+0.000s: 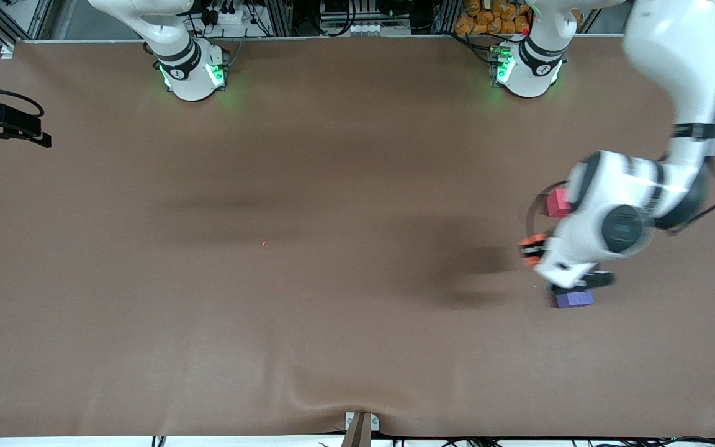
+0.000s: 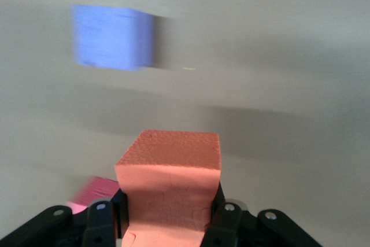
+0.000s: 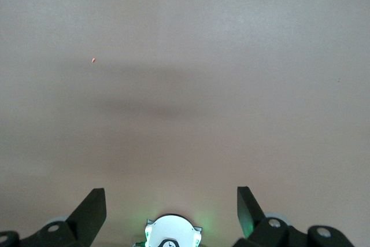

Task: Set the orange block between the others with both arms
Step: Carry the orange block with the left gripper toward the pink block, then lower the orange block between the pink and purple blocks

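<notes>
The orange block is clamped in the left gripper, over the table between the pinkish-red cube and purple-blue cube. The right gripper is held wide over bare table at its arm's end.

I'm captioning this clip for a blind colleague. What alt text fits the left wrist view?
The left gripper is shut on an orange block, pinching its sides, above a brown table. A purple-blue block lies on the table, and a pinkish-red block shows partly beside the gripper.
</notes>
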{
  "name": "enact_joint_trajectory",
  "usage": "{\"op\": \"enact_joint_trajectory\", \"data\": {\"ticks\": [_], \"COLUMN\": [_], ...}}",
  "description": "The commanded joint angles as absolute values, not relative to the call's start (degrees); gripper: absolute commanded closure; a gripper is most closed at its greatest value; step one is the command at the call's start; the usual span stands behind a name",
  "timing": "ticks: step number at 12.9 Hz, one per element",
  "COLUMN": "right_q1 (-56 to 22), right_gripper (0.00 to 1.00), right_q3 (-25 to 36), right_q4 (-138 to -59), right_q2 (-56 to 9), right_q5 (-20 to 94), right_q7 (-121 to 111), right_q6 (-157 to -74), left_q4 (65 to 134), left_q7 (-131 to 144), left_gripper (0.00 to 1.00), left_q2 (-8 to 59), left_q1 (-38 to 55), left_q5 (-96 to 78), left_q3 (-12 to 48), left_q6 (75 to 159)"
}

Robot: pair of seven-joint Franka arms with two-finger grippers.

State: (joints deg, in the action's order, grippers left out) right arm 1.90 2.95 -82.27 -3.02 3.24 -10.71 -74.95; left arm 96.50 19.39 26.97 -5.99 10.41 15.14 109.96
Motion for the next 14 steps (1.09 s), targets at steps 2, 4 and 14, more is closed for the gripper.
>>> {"op": "enact_joint_trajectory", "data": {"ticks": [2, 4, 14], "right_q1": [2.6, 2.5, 2.6], "right_gripper": [0.00, 0.00, 0.00], "right_q3": [2.2, 2.1, 2.2], "right_q4": [-81.9, -81.8, -80.2], "right_q2": [-2.8, -2.8, -2.9], "right_q5": [3.3, 3.3, 2.2], "right_q7": [-9.8, -9.8, -10.4], "right_q6": [-73.4, -73.4, -73.4], "left_q4": [104.0, 108.3, 113.6], "left_q7": [9.8, 5.1, 4.5], "left_gripper": [1.00, 1.00, 1.00], "left_q2": [24.6, 24.6, 23.1], "left_q1": [-11.8, -15.5, -15.5], "left_q5": [11.4, 11.4, 11.7], "left_q3": [16.3, 16.4, 17.9], "left_q6": [115.0, 121.3, 123.9]}}
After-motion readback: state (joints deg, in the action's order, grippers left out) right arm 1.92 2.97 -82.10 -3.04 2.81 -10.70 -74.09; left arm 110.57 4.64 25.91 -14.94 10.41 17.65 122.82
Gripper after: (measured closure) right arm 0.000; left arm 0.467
